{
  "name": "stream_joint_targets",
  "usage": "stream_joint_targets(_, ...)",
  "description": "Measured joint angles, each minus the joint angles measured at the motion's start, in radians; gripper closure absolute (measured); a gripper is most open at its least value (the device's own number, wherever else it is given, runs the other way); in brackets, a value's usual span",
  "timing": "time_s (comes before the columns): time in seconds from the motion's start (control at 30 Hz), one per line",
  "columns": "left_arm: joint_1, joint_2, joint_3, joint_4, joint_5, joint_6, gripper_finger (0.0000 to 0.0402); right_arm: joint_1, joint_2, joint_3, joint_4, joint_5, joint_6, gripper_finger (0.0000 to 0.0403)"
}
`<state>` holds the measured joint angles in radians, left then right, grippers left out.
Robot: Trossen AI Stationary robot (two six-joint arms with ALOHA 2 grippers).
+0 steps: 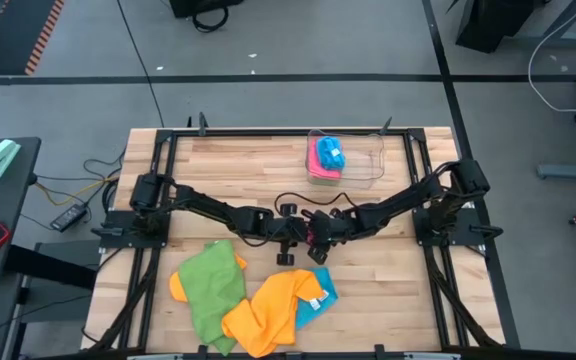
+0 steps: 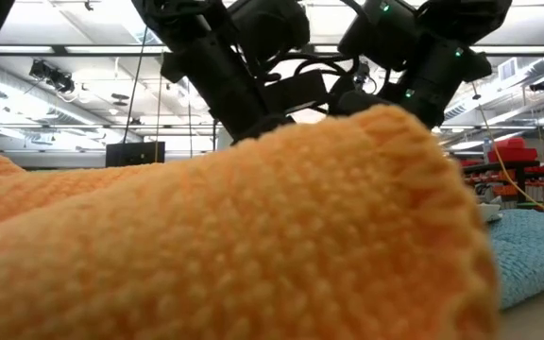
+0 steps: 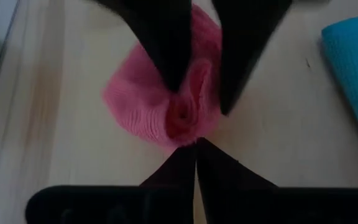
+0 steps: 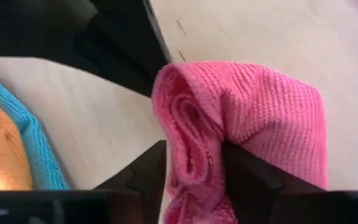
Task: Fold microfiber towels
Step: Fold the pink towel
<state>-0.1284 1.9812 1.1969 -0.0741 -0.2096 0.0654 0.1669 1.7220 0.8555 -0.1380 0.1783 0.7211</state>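
Nearest me, orange towels [image 1: 268,312], a green towel [image 1: 211,283] and a blue towel [image 1: 318,300] lie heaped on the counter [image 1: 388,290]. Mid-counter, the left hand [image 3: 196,144] is pinched closed on a bunched pink towel [image 4: 247,112]; the right hand [image 4: 194,165] brackets it, fingers parted. Beyond, a clear tray [image 1: 363,170] holds folded towels.

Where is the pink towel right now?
In the high view the pink towel sits at the table's centre, between the left gripper and the right gripper, just above the orange towel; the right wrist view shows it bunched between that gripper's fingers.
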Motion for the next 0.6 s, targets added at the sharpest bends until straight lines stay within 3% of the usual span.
stream_joint_targets(0.23,0.000,-0.010,0.000,-0.037,0.000,0.000,0.0390,0.007,-0.073,-0.003,-0.016,0.042,-0.034,0.0204)
stream_joint_targets(0.6,0.001,-0.069,0.001,-0.054,-0.004,-0.001,0.0379,0.016,-0.181,-0.003,-0.060,0.064,-0.065,0.0193)
